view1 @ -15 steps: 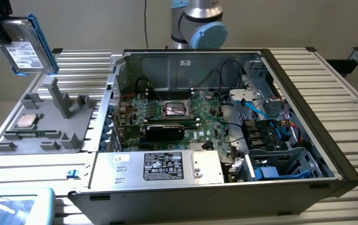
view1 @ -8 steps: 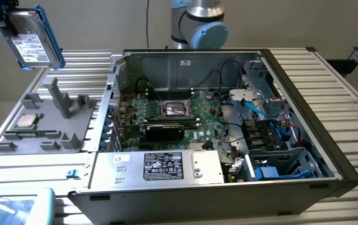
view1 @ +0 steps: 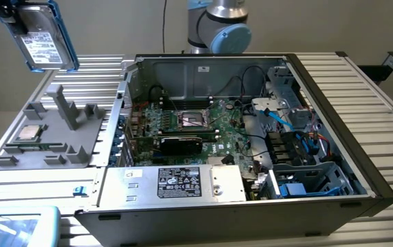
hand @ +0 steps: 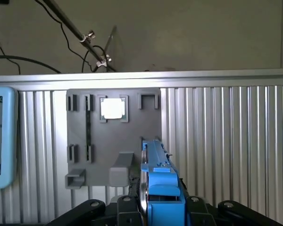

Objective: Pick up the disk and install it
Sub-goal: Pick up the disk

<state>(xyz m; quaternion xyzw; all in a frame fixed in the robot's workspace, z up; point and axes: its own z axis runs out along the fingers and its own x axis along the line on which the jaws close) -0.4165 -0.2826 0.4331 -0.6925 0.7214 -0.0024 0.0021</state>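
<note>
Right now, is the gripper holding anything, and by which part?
The gripper holds the disk by its upper end, in the air above the grey tray.

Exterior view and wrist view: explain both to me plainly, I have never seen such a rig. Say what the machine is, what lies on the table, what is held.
The machine is a robot arm with a pincer at its end. One camera stands off the arm; the other rides on the wrist and looks along the pincer. On the ribbed metal table sit an open computer case and, at the exterior view's left, a grey holder with a small square chip in it. The pincer is shut on the disk, a blue-framed hard drive, high above the holder.
</note>
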